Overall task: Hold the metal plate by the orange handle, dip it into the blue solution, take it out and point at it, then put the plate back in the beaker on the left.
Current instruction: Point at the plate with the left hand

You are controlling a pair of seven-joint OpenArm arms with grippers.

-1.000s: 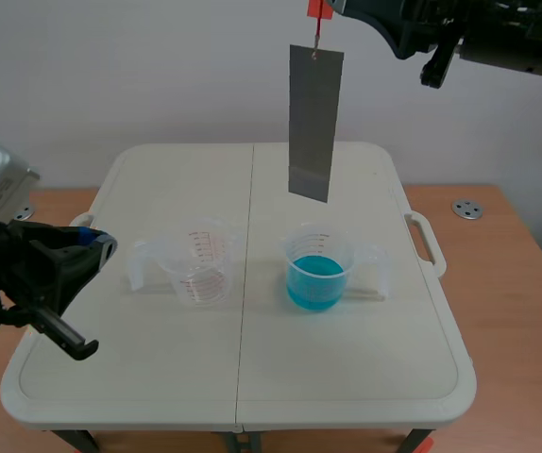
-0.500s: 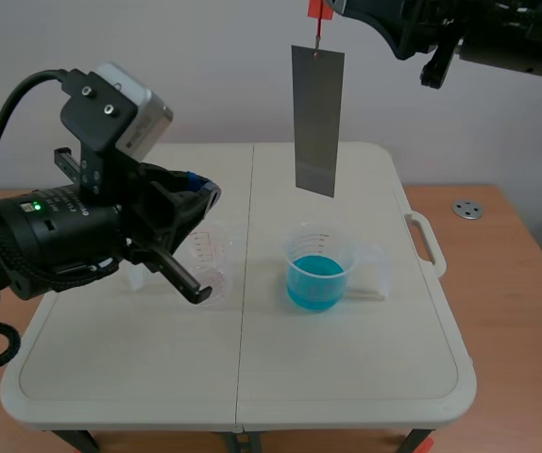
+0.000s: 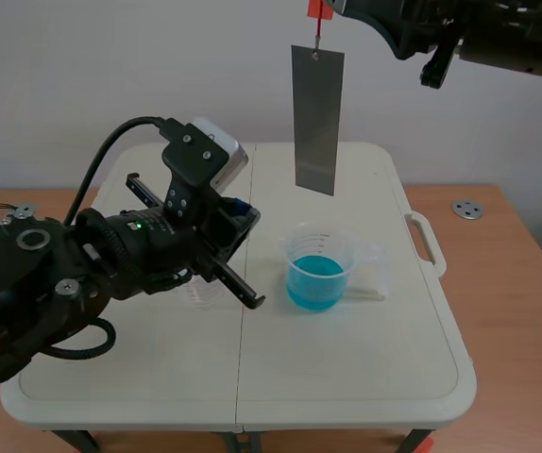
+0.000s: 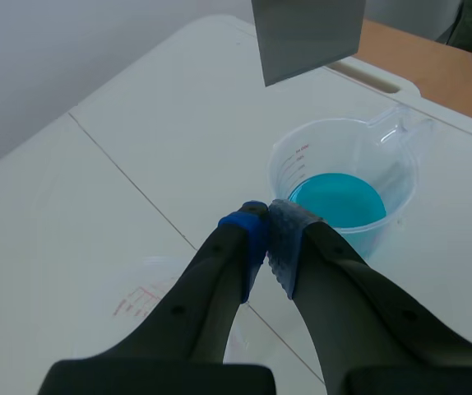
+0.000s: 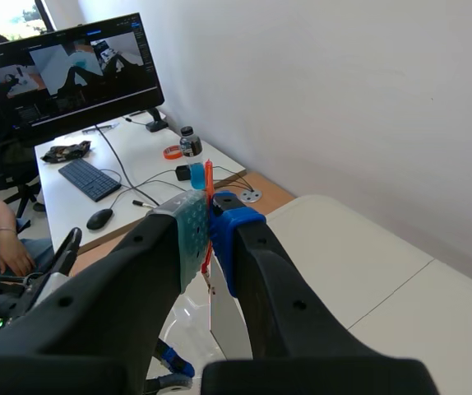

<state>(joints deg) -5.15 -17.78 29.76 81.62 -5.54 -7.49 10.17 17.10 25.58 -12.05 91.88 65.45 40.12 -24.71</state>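
Left claw [image 4: 270,239], closed empty, swung in toward hanging metal plate [image 3: 317,118] | right claw [image 5: 207,218] clamps orange handle [image 5: 208,177] | pointing step likely underway

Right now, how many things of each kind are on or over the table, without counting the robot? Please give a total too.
Beakers: 2, the blue beaker and the empty beaker
Plate: 1, the plate, hanging from the right claw
Total: 3
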